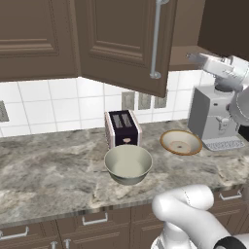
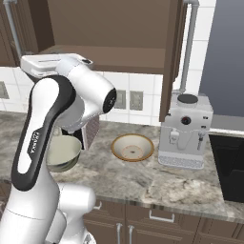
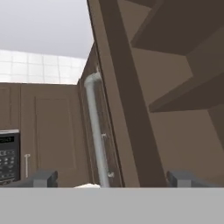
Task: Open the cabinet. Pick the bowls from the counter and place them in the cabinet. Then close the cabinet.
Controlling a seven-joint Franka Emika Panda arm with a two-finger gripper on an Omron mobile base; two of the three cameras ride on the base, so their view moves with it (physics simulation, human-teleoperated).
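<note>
Two bowls sit on the counter, unpicked. Cabinet doors stand ajar; gripper open, empty, beside a handle, apparently mid door-opening

The marbled counter carries a plain bowl, patterned bowl, toaster and coffee machine.

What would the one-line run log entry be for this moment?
cabinet: doors open | gripper: open, empty, up by left door handle | deep bowl, patterned bowl: on counter | stage: bowls not yet picked
</note>
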